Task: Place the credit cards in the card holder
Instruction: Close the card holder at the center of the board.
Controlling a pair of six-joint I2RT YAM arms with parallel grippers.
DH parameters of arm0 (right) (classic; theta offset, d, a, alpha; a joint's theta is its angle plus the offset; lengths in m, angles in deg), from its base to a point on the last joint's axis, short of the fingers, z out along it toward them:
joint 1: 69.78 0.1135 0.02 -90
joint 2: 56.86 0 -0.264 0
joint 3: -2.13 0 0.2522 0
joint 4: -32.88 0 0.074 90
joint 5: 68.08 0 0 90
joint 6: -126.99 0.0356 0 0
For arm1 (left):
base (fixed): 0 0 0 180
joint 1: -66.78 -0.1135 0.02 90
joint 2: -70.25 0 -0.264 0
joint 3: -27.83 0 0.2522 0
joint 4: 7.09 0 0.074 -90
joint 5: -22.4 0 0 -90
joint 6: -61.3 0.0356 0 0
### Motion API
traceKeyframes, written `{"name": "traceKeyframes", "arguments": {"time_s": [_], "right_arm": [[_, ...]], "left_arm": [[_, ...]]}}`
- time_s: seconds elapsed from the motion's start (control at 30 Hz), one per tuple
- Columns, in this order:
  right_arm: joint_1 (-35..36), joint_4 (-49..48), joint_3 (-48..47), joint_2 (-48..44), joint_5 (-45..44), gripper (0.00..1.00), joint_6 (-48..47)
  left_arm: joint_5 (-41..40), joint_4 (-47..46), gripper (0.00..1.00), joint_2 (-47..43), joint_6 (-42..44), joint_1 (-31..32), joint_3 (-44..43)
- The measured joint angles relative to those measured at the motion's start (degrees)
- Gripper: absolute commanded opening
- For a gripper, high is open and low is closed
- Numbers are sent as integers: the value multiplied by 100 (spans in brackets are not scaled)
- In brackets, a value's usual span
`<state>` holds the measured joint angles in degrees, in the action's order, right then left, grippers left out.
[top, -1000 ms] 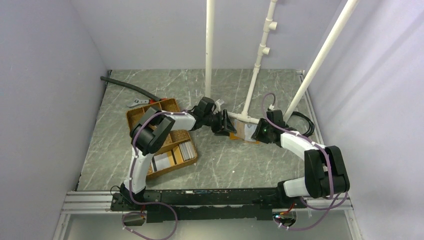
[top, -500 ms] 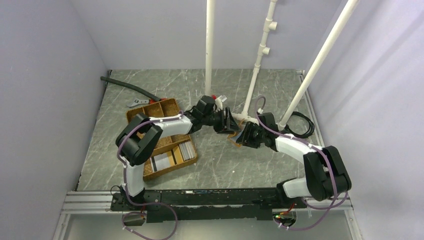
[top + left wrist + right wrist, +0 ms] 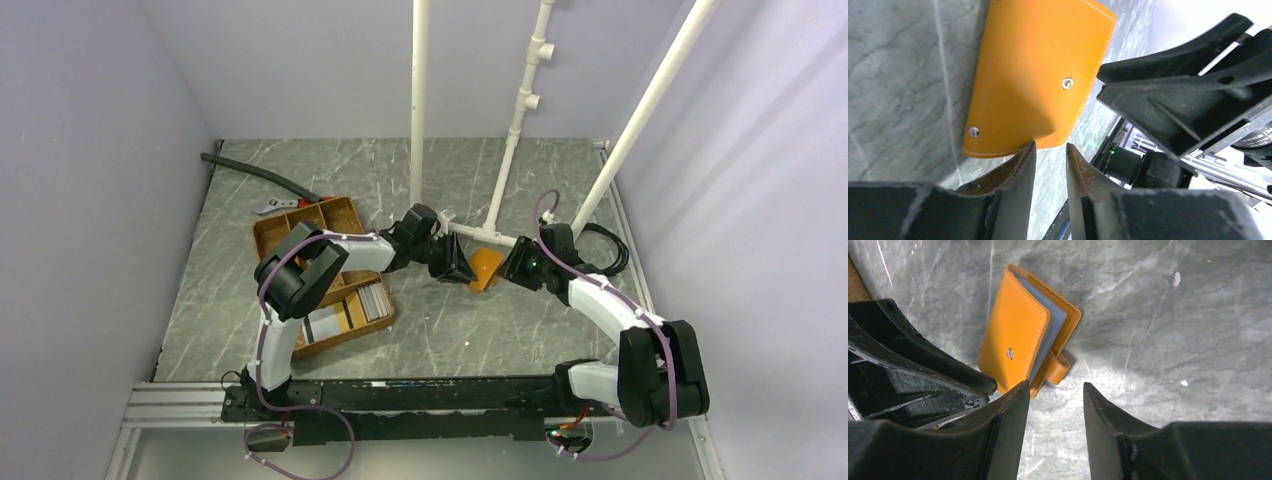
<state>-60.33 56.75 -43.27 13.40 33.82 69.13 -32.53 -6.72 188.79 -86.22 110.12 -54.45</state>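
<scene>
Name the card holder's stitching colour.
White on the orange card holder, clearest in the left wrist view.

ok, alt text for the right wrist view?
A stitched orange card holder lies on the grey marbled table, its cover slightly lifted to show pale blue-grey sleeves inside, a snap stud on the cover. The right gripper, open and empty, frames it from below; the left gripper sits at its lower left corner.
</scene>
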Motion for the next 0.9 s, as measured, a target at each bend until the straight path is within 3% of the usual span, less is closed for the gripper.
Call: {"name": "traceKeyframes", "arguments": {"time_s": [0.03,0.07,0.3,0.5,0.7,0.8,0.9], "right_arm": [[4,-63,31,0,11,26,13],[11,-118,55,2,-33,24,74],[81,-175,-59,839,-234,29,507],[356,-343,-92,927,-249,39,745],[420,-376,-125,944,-369,38,903],[597,-240,-358,1145,-695,35,960],[763,-101,-619,1366,-1167,21,1075]], "left_arm": [[-24,107,31,0,42,-2,-35],[-50,243,30,0,101,-9,-85],[-92,638,28,59,269,-48,-262],[-90,732,27,98,275,-50,-308],[-197,1005,19,151,275,-50,-481],[-271,1193,16,201,232,-50,-590],[-374,1381,16,221,162,-50,-684]]}}
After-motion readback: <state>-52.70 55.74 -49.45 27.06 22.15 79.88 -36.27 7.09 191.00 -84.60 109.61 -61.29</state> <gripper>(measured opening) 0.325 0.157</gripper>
